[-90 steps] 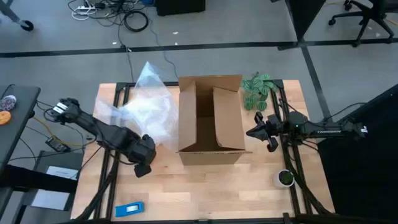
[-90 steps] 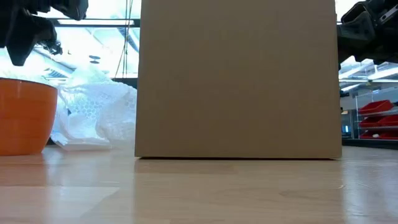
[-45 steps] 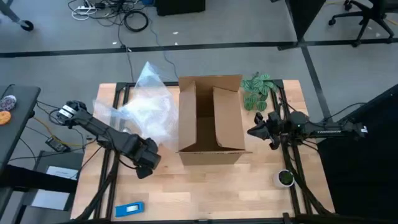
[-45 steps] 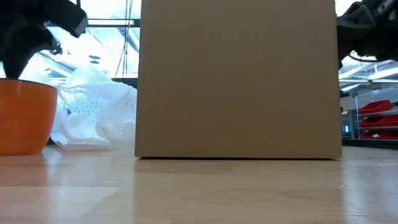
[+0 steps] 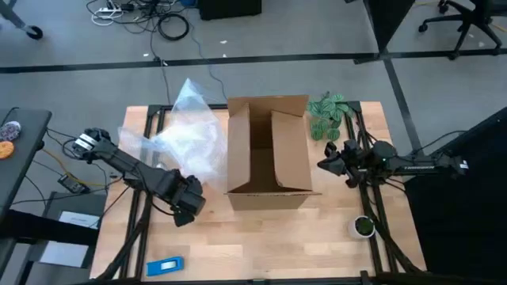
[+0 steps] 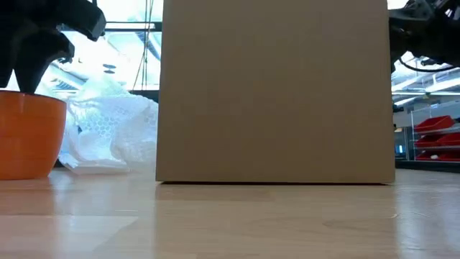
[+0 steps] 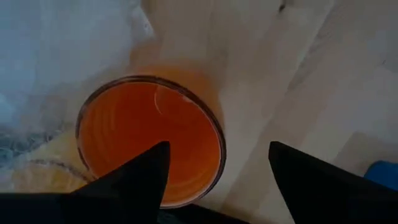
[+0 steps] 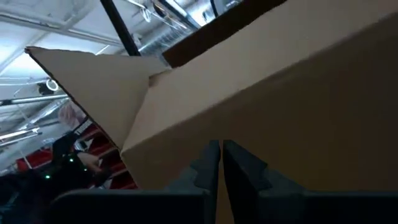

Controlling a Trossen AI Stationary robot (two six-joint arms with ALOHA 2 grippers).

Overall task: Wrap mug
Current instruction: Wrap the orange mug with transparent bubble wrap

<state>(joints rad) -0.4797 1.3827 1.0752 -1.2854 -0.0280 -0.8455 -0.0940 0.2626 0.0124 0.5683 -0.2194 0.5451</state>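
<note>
The orange mug (image 7: 149,140) stands upright on the wooden table, at the left in the low view (image 6: 29,135); from above, my left arm hides it. My left gripper (image 7: 217,146) hangs open just over it, one finger above the mug's hollow, the other outside the rim (image 7: 219,149). I cannot tell whether a finger touches the rim. The crumpled clear bubble wrap (image 5: 186,134) lies on the table just beyond the mug. My right gripper (image 5: 323,166) is shut and hovers beside the box's right wall.
A tall open cardboard box (image 5: 269,150) stands mid-table between the arms. A green leafy plant (image 5: 327,115) sits at the far right. A small dark green round object with a white rim (image 5: 364,226) is near right, and a blue flat object (image 5: 165,266) near left.
My left gripper has moved a little toward the box and come down toward the mug's rim, staying open. The mug and the bubble wrap have kept still.
</note>
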